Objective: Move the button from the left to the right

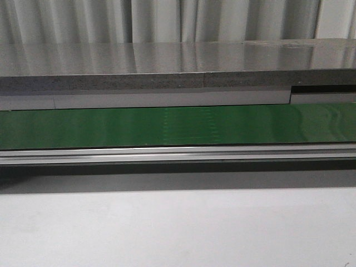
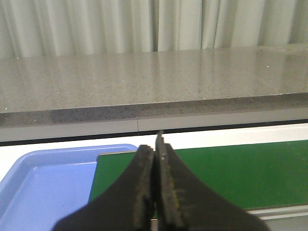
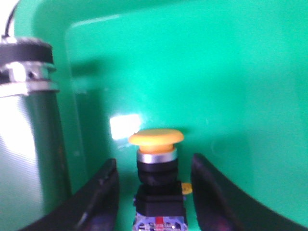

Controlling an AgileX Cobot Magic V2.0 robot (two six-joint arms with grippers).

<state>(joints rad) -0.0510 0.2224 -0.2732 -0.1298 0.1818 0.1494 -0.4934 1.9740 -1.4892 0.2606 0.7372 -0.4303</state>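
Observation:
The button (image 3: 156,163) shows in the right wrist view: an orange-yellow cap over a silver ring and a black boxy body with a red mark. It lies on the floor of a green bin (image 3: 221,72). My right gripper (image 3: 154,161) is open, one finger on each side of the button's body with a gap on both sides. In the left wrist view my left gripper (image 2: 154,146) is shut with nothing between its fingers, above the end of a green conveyor belt (image 2: 231,173). Neither gripper nor the button appears in the front view.
A shiny metal cylinder with a black band (image 3: 24,96) stands close beside the right gripper, at the bin's left edge. A blue tray (image 2: 43,187) sits by the belt's end. The belt (image 1: 178,127) runs across the front view, a grey counter (image 1: 167,58) behind it.

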